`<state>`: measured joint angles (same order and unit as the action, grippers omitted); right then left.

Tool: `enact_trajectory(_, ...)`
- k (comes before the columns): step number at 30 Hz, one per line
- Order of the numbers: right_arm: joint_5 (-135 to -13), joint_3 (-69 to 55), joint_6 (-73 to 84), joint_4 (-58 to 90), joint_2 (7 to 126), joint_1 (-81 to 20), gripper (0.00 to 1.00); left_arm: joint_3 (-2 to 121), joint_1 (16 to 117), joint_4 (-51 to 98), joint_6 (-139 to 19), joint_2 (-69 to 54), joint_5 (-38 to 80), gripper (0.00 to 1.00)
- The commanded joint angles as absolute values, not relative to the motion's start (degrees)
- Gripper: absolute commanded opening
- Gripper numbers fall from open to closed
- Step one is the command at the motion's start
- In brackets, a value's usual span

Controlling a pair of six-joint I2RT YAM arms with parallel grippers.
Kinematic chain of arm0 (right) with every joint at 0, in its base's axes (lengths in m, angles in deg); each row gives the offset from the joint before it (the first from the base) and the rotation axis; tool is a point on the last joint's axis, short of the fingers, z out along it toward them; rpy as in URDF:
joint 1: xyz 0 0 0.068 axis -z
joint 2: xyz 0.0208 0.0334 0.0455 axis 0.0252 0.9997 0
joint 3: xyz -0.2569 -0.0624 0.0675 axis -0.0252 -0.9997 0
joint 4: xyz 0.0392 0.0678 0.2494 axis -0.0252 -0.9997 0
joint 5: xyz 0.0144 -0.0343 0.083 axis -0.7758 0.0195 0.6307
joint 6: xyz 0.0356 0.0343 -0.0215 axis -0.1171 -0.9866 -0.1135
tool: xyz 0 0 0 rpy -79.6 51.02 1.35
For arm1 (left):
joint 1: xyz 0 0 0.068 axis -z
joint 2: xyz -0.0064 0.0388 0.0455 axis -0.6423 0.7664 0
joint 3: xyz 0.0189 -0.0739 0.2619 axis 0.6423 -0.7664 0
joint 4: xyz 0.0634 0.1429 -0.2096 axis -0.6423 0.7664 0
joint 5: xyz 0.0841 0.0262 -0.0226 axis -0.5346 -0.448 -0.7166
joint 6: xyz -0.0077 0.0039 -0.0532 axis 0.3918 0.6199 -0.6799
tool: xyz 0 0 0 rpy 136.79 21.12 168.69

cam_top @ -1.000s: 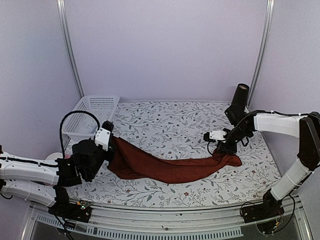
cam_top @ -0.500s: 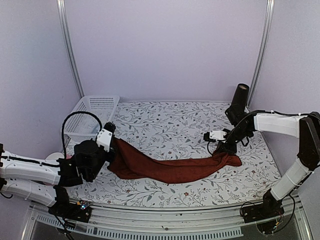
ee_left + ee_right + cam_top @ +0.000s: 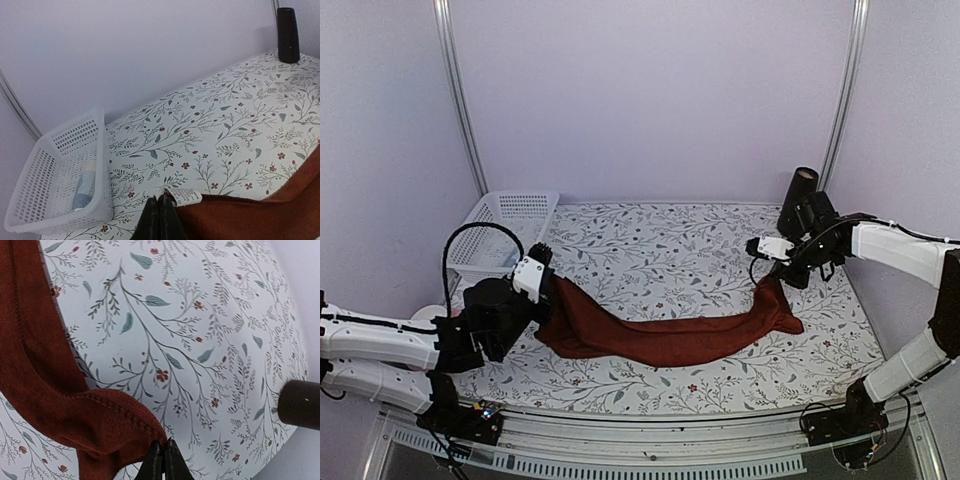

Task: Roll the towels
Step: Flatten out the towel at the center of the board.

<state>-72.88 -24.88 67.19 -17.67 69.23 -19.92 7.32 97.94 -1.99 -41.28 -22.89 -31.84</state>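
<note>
Maroon towel (image 3: pixel 660 335) — unrolled, strung in a long bunched strip from beside the basket (image 3: pixel 525 207) away to its right. My left gripper (image 3: pixel 548 285) and right gripper (image 3: pixel 772 278) each pinch one end. Rolling not begun — spreading flat comes first, I judge.

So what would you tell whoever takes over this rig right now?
Left gripper: shut on the left end of the red towel, beside its white label.
Right gripper: shut on the towel's opposite end, held raised off the table.
Towel: stretched between the two grippers, bunched lengthwise, its middle resting on the table.
Basket: holds a pale rolled item, too blurred to tell if it is the other towel.
Done: both ends gripped.
Left: spread the towel flat, then roll it.
</note>
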Motion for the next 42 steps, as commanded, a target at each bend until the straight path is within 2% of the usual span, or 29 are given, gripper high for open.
enact_trajectory(1,-76.6,-22.9,63.8,-15.2,64.1,-14.9,0.02,7.4,96.1,-1.5,-41.4,-26.7,-22.0,0.0)
enact_trajectory(10,-82.7,-26.3,59.3,-13.7,47.2,-9.0,0.02,13.0,96.1,8.0,-43.9,-30.0,-18.4,0.0)
enact_trajectory(18,-83.6,-24.2,58.4,-15.8,29.8,-8.9,0.03,19.6,99.0,12.1,-42.5,-37.9,-25.4,0.0)
enact_trajectory(26,-79.1,-15.5,54.5,-23.5,23.6,-8.9,0.02,21.8,106.2,11.4,-36.1,-44.5,-34.1,0.0)
enact_trajectory(30,-82.9,-18.3,53.1,-22.8,29.0,-9.0,0.03,23.1,104.8,13.4,-36.8,-39.4,-37.6,0.0)
enact_trajectory(33,-84.0,-21.7,52.1,-21.1,35.8,-8.9,0.02,26.6,95.2,21.7,-44.9,-31.2,-30.7,0.0)
enact_trajectory(38,-88.8,-27.5,53.2,-10.1,52.4,-8.3,0.02,29.3,81.7,17.1,-47.5,-11.4,-20.6,0.0)
enact_trajectory(42,-92.5,-23.5,53.5,-2.0,68.8,-6.2,0.02,40.4,75.5,16.0,-46.8,7.7,-15.4,0.0)
